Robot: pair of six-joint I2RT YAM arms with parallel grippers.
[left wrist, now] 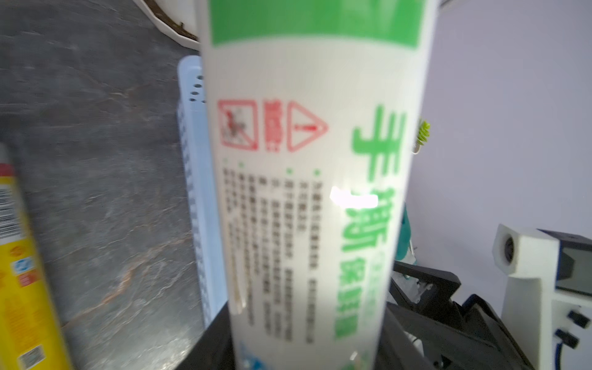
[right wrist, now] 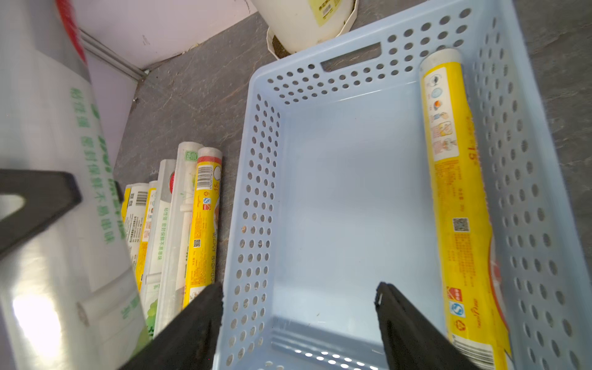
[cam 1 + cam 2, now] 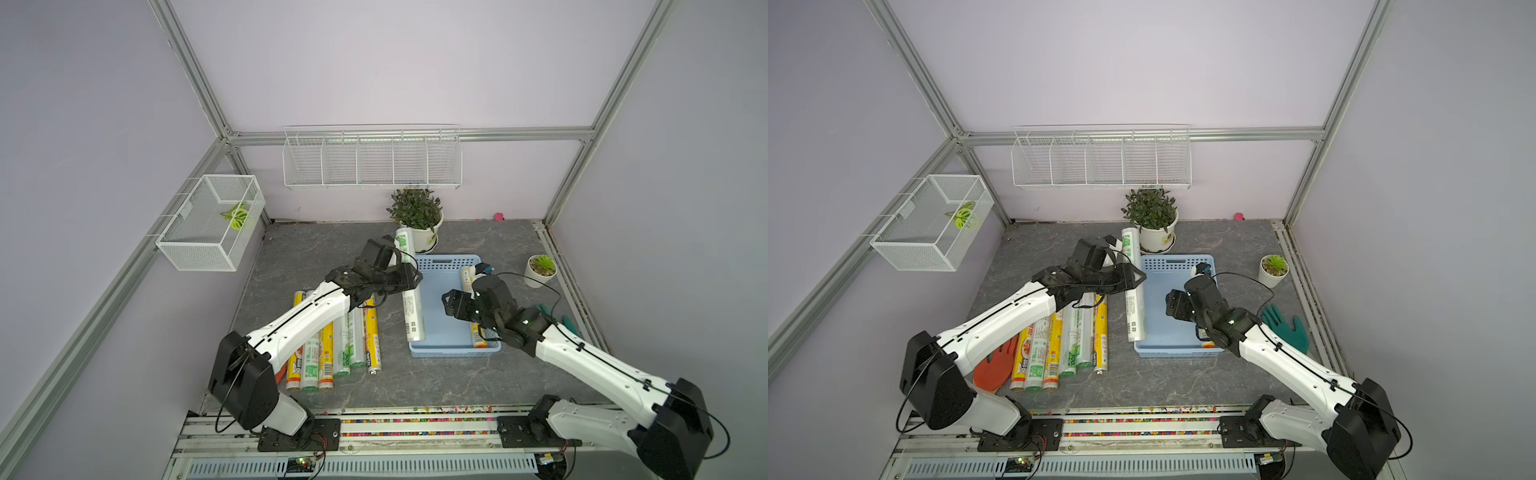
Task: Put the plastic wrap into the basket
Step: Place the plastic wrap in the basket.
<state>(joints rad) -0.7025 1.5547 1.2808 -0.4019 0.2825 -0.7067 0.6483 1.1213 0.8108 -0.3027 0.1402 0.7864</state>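
While the white green-printed roll (image 3: 412, 311) hangs lengthwise over the left rim of the light-blue basket (image 3: 453, 353), the left gripper (image 3: 409, 277) is clamped round its middle. One yellow roll (image 2: 461, 198) lies inside along the right wall; the right gripper (image 2: 298, 286) hovers above the basket floor, jaws parted and empty. More rolls (image 3: 1067, 336) lie side by side to the left on the grey marbled table (image 3: 415, 386), lilac walls (image 3: 374, 62) around.

L pincer (image 3: 412, 277) grips white roll (image 3: 413, 311) over basket (image 3: 440, 338) left edge; yellow roll (image 3: 467, 277) inside.
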